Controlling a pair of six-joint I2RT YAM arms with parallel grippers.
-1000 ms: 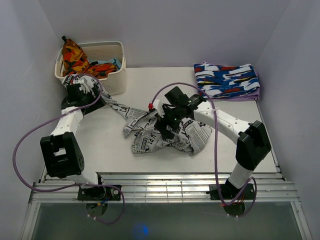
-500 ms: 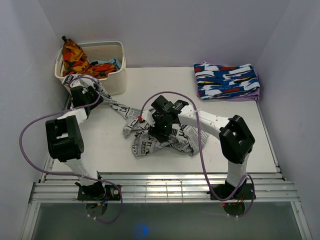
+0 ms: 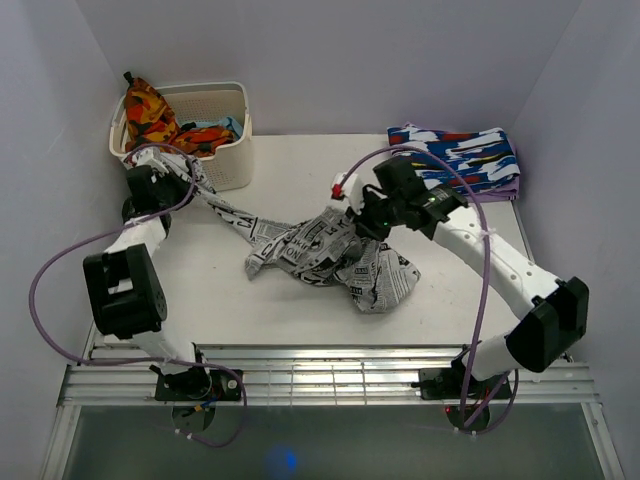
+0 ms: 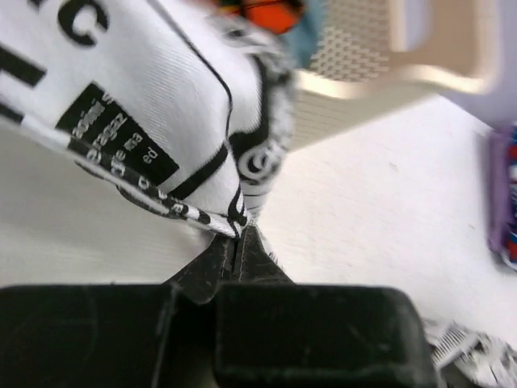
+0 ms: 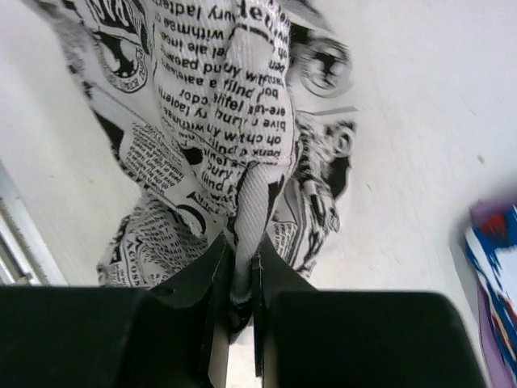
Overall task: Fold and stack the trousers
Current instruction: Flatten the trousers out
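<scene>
Pinching the trousers (image 3: 330, 255) with both sets of jaws pressed on cloth, we find the long axis running from the left gripper (image 4: 236, 242) at 10 o'clock, beside the basket (image 3: 228, 135), to the right gripper (image 5: 241, 275) at 2 o'clock, the bulk bunched on the table (image 3: 200, 290) between them.

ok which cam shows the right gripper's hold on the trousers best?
Right wrist: the right gripper is shut on a fold of the newspaper-print trousers. Top external shows that gripper over the crumpled heap, but the contact is too small to judge. Left wrist shows only the left gripper pinching another part.
</scene>
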